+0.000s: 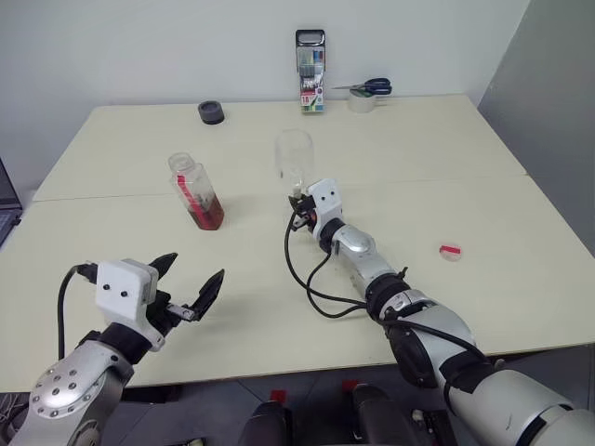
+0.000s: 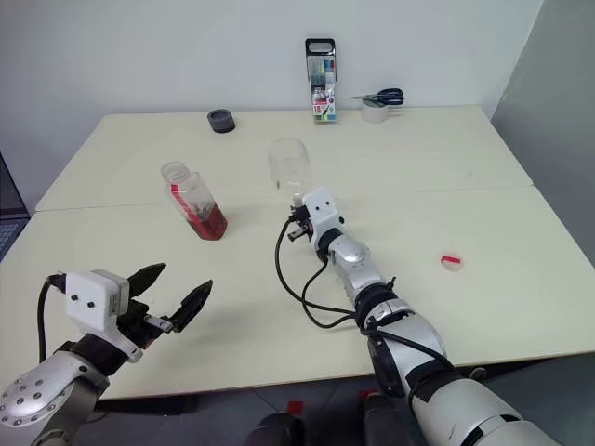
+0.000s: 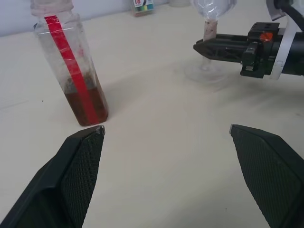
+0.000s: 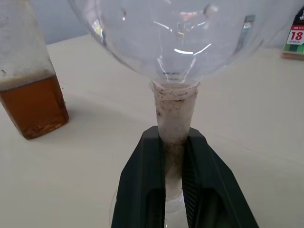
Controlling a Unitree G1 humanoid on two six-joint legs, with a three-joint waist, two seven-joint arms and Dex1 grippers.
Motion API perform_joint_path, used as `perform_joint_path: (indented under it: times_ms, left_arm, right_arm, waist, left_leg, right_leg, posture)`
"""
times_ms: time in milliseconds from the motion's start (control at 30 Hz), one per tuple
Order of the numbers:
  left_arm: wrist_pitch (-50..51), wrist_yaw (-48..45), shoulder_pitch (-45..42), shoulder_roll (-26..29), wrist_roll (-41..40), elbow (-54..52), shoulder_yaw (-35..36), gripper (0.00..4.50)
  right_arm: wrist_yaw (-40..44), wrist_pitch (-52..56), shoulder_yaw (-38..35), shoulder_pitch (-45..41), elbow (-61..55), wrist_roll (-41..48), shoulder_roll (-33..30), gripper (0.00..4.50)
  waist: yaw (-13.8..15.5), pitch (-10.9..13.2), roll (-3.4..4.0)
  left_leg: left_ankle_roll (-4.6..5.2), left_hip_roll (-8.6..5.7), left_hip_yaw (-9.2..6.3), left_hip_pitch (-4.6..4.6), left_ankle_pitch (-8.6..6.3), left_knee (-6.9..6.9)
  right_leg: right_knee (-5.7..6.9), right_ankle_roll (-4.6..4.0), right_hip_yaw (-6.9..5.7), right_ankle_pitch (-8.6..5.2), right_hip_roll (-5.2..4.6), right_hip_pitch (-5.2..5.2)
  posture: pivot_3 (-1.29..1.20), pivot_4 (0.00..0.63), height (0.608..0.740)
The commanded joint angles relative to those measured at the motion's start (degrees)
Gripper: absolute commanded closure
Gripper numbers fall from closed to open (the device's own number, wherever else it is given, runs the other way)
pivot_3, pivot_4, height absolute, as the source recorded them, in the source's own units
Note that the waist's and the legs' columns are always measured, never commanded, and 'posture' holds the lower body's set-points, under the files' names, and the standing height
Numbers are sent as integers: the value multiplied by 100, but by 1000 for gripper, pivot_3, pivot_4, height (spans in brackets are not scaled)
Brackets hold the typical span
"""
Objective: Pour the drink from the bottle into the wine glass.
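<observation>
On the pale counter (image 1: 446, 186), the right end effector (image 4: 174, 156) is clamped on the stem of the wine glass (image 1: 295, 160), its two black fingers (image 4: 142, 185) pressed against either side of the thin stem just under the rounded, empty bowl. The glass stands upright near the middle of the counter. To the robot's left of it, a little apart, stands the bottle (image 1: 195, 190), uncapped, with a red label strip running down its side and the reddish-brown drink (image 4: 32, 105) filling only its lower part. The left end effector (image 1: 191, 288) hovers low over the near edge of the counter, well short of the bottle, with its jaws spread wide and nothing between them. A small red-and-white cap (image 1: 450, 252) lies on the counter off to the robot's right. Along the far edge sit a dark roll of tape (image 1: 212, 112), a tall marker-pen case (image 1: 310, 71), and blue-handled scissors (image 1: 367, 89) resting on a pale tape roll (image 1: 362, 102).
</observation>
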Motion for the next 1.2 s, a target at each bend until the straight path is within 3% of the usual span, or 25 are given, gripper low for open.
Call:
perform_joint_path:
  times_ms: [33,533,733,800,833,933,1100,1200]
  left_arm:
    - [-87,-95,-141,104,-83,1,-74,0]
    - [-48,-300,-416,275,-95,269,-214,0]
    - [-59,-363,-583,329,-84,424,-280,0]
    - [-76,-384,-653,347,-73,489,-311,0]
    - [-93,-396,-697,355,-59,536,-338,0]
    - [-116,-418,-777,352,-21,613,-383,0]
    - [-167,-395,-875,331,31,718,-405,0]
    - [-275,-295,-932,265,124,901,-372,0]
  right_arm:
    - [-38,-24,-57,-27,-10,-15,63,4311]
    - [-251,-232,-19,176,97,-199,104,4311]
    - [-280,-232,-26,250,91,-223,44,2299]
    - [-294,-238,-12,268,71,-244,14,1971]
    - [-287,-248,17,275,61,-276,-6,1534]
    - [-241,-245,25,309,34,-301,-35,776]
    - [-7,-364,0,585,-191,-293,-221,776]
    - [487,-462,5,1137,-932,-179,-608,776]
  waist:
    - [0,0,0]
    - [-5,0,0]
    - [-4,0,0]
    - [-6,0,0]
    - [-5,0,0]
    - [-6,0,0]
    - [-2,0,0]
    - [39,-1,-1]
  left_leg:
    - [0,0,0,0,0,0]
    - [0,0,-1,0,0,0]
    - [-1,1,-1,1,1,0]
    - [-1,0,-2,0,0,0]
    - [-1,0,0,1,0,0]
    - [-1,1,-2,2,0,0]
    - [-3,0,-2,1,1,0]
    - [-2,-2,-3,1,1,0]
  right_leg:
    - [0,0,0,0,0,0]
    - [0,0,0,0,0,0]
    - [1,0,0,0,0,0]
    - [0,0,0,0,0,0]
    - [1,0,1,0,0,0]
    - [2,0,0,0,0,0]
    - [0,0,-1,0,0,1]
    - [-2,0,-1,0,0,3]
  posture:
    - [0,150,740]
    - [0,150,740]
    - [0,150,740]
    - [0,150,740]
    - [0,150,740]
    - [0,150,740]
    - [0,150,740]
    - [0,150,740]
